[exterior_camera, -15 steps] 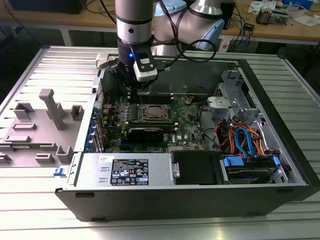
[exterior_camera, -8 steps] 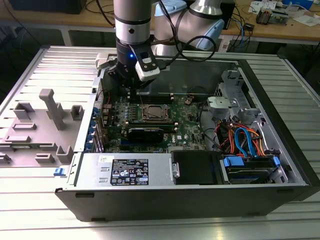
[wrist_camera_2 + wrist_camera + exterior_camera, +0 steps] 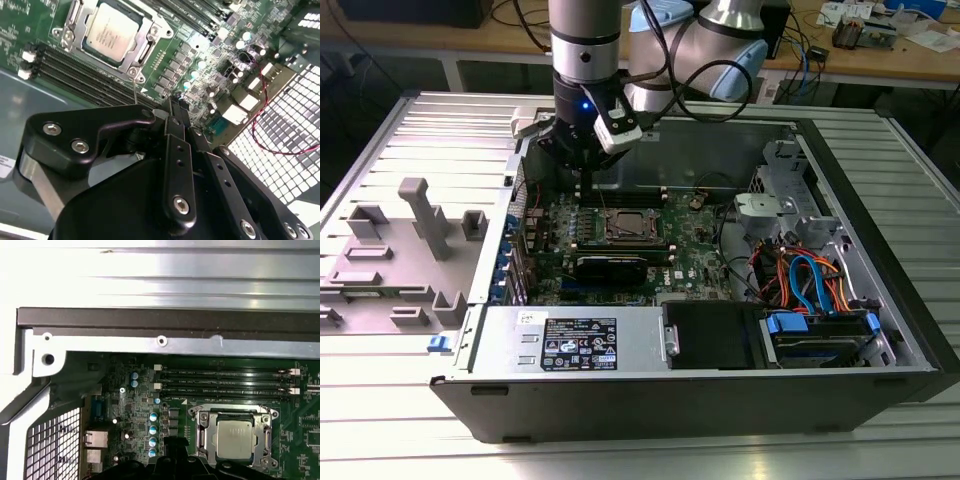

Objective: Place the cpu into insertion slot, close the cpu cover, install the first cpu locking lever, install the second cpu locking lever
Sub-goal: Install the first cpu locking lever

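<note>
The cpu (image 3: 629, 226) (image 3: 112, 30) (image 3: 235, 437), a silver-grey square, lies flat in the insertion slot (image 3: 630, 240) on the green motherboard. The cpu cover (image 3: 145, 47) (image 3: 205, 440) lies down over it as a metal frame around the chip's edges. A thin lever rod stands up from the frame's corner. My gripper (image 3: 582, 185) (image 3: 176, 105) (image 3: 172, 444) hangs above the board, toward the exterior view's left of the socket and near the case's rear wall. It is apart from the cover. Its black fingers are shut with nothing between them.
Long black memory slots (image 3: 225, 380) run beside the socket. A black card (image 3: 610, 265) stands in front of it. The case wall (image 3: 165, 322) and perforated rear panel (image 3: 280, 135) are close to the gripper. Cables and a drive cage (image 3: 810, 290) are on the exterior view's right. A grey fixture (image 3: 410, 250) is outside.
</note>
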